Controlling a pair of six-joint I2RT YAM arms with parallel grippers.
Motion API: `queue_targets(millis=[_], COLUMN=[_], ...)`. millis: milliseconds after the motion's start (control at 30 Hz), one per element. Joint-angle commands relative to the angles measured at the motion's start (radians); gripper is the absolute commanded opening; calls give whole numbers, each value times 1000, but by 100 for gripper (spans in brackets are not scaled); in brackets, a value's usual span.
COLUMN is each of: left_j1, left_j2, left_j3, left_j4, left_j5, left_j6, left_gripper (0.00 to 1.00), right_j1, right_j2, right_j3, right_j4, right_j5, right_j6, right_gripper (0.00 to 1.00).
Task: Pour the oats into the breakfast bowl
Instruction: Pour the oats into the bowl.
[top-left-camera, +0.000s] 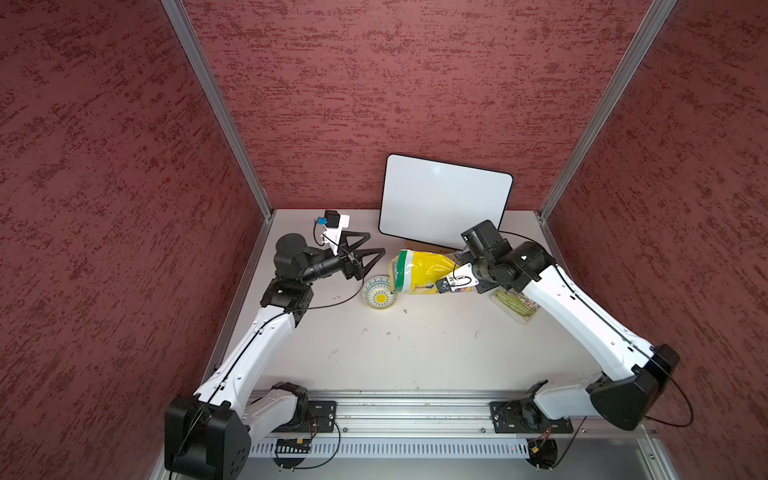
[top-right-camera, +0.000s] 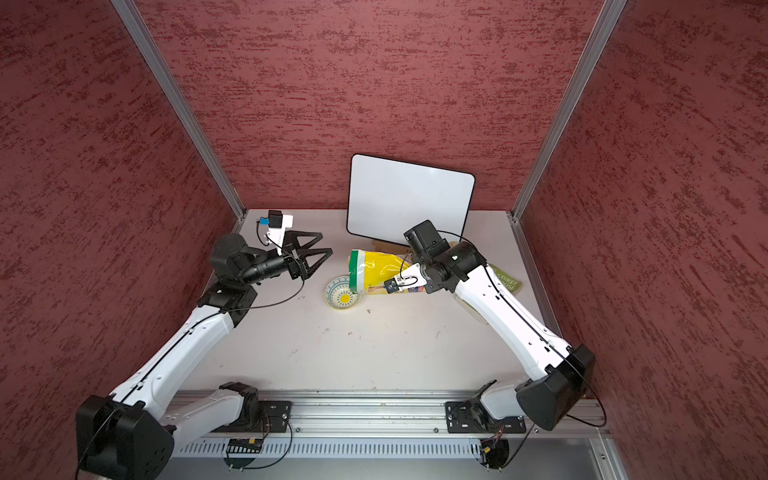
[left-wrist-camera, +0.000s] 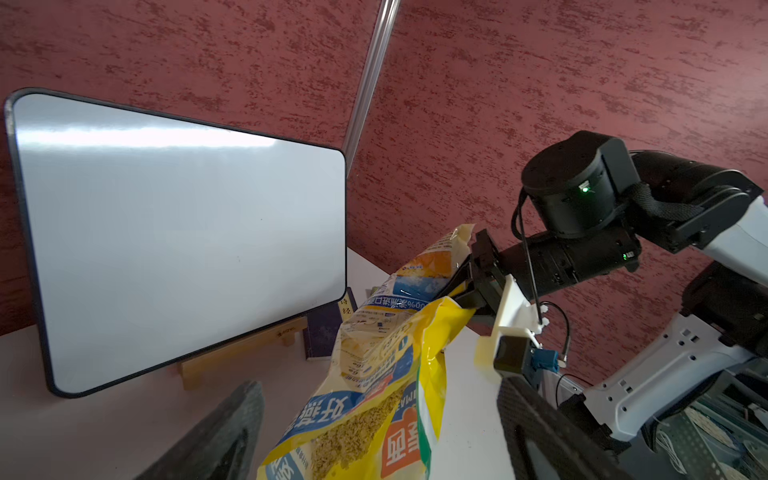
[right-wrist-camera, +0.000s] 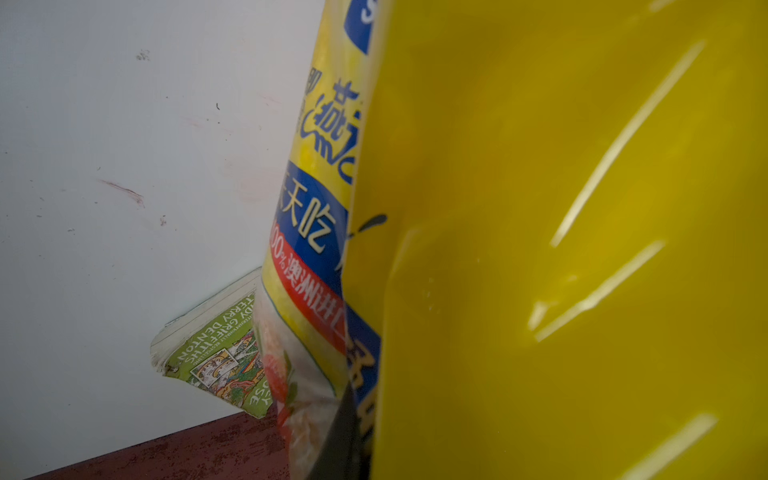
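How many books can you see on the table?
2. A green paperback lies flat, partly under the right arm. What looks like a dark blue book stands at the whiteboard's corner, by its wooden stand. The whiteboard may hide more.

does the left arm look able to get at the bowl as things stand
Probably yes: the left gripper is open and close by the bowl, whose side toward it is free. Only the pouch mouth hangs over the opposite rim.
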Motion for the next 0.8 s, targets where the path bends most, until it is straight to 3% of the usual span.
queue_targets(millis=[0,167,367,767], left_j1=[-45,-110,-128,-145], left_j2=[36,85,153,189], left_j3=[57,99,154,168], left_j4=[-58,-142,-225,-305], left_j5=[87,49,24,-59], left_j6=[132,274,359,433], left_gripper=[93,93,88,29], right_j1=[15,31,60,94], right_j2=[-27,-2,41,87], right_j3=[92,132,192,257], right_j4=[125,128,124,127], right_j5=[115,142,179,264], right_j6=[-58,-83,-127,-213], right_gripper=[0,0,0,0])
